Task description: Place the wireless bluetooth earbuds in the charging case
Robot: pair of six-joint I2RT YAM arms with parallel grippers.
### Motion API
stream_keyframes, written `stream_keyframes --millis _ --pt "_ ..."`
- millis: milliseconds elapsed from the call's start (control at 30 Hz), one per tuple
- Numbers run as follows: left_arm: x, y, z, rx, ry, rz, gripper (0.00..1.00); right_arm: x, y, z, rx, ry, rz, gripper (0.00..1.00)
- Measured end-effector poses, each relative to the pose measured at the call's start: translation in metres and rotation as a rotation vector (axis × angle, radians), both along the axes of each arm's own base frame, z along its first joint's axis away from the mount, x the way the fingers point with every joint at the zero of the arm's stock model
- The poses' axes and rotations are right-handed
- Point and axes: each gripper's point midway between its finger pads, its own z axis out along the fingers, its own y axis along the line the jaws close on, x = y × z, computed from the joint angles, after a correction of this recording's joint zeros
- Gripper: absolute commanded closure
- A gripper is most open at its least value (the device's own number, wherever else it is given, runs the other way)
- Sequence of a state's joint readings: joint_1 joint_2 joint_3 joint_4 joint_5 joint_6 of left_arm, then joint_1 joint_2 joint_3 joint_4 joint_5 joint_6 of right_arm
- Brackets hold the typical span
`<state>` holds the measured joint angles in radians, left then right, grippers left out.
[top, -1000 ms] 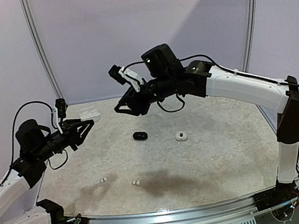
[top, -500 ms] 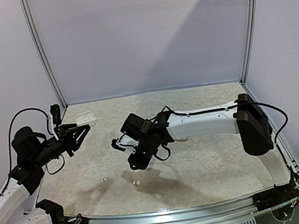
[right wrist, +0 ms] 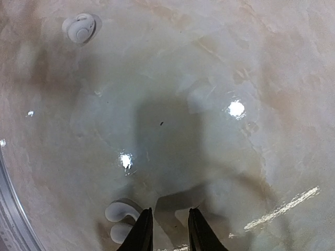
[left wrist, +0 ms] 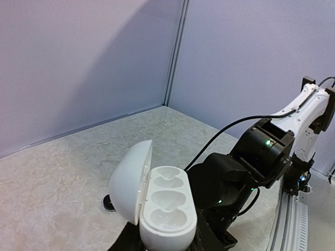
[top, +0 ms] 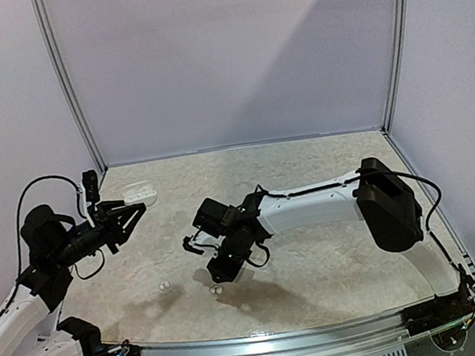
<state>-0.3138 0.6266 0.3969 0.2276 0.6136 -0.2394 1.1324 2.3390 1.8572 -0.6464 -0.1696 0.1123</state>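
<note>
left gripper [top: 138,203]: raised off the table [top: 336,253] on the left side, fingers clamped on the base of the white charging case [left wrist: 166,209]. case lid hinged open to one side; both wells face up and are empty.

right gripper [right wrist: 166,215]: low over the near-centre of the table, pointing down. fingers parted by a narrow gap, gripping nothing.

one white earbud [right wrist: 118,219] lies on the table just beside the outer face of one fingertip; cannot tell if they touch. second white earbud [right wrist: 79,27] lies well apart from it, toward the left arm's side. both buds are outside the case.
</note>
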Motion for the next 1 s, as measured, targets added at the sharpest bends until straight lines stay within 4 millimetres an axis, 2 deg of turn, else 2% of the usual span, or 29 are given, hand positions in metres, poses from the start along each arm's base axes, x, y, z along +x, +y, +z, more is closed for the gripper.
stream_keyframes --millis 600,1000 --pt "0.000 -0.001 -0.001 0.008 -0.007 -0.005 1.00 -0.023 0.007 -0.003 0.033 0.060 0.075 0.76" --pt "0.001 -0.001 -0.003 0.021 -0.010 -0.007 1.00 -0.028 0.005 -0.003 0.035 0.070 0.088 0.76"
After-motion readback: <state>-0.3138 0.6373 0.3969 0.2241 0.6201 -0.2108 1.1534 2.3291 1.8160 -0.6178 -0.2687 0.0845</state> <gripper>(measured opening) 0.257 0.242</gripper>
